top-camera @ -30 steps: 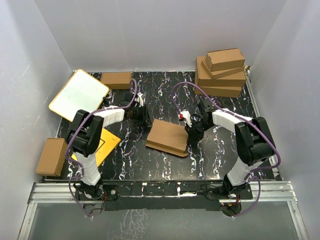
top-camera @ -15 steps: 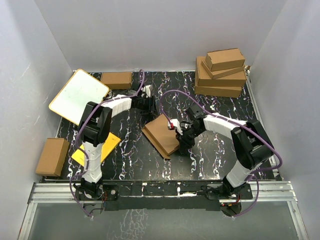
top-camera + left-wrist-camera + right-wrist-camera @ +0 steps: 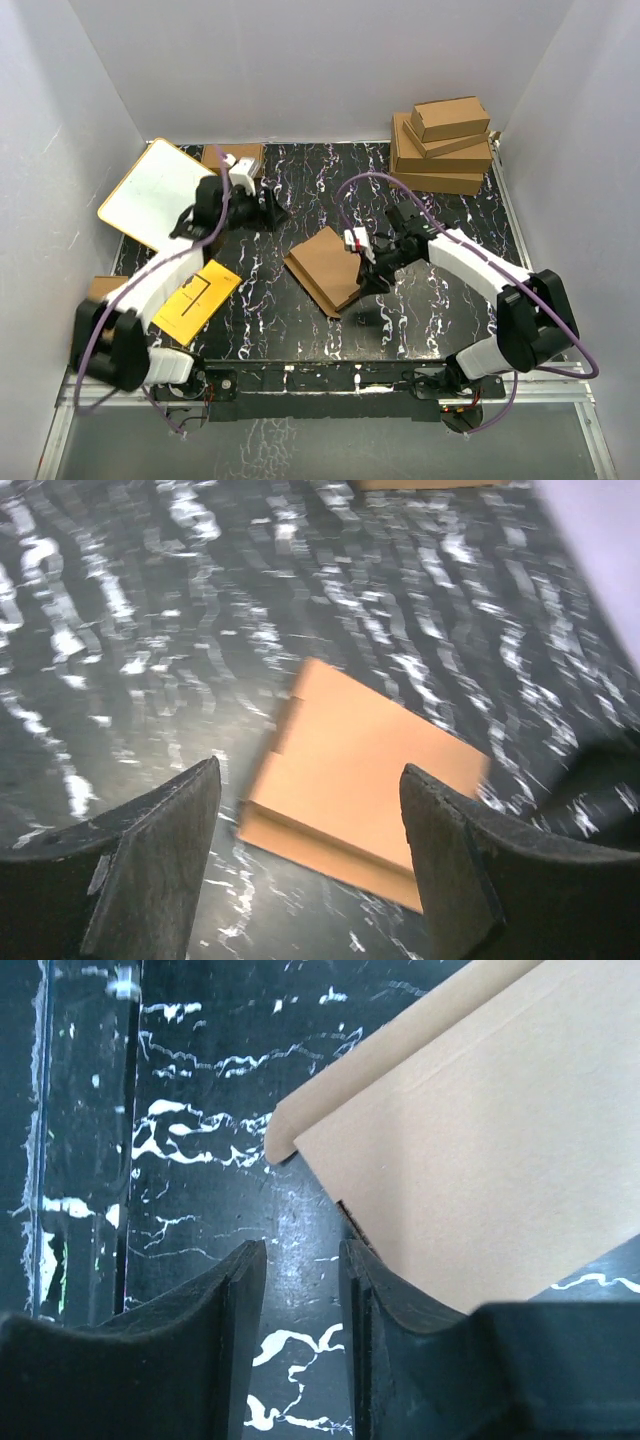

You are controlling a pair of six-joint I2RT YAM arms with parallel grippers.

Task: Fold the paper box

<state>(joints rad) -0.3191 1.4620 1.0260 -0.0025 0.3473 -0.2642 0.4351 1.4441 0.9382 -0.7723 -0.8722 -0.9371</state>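
Black marbled table, paper box, yellow card, stacked boxes

The paper box is plain brown cardboard, matt and smooth on its face. The table has a black marbled top with white veining and a slight sheen, while the fingers of the left gripper and right gripper look like dull black plastic, faintly rough. The rail at the near edge is bare, brushed-looking metal
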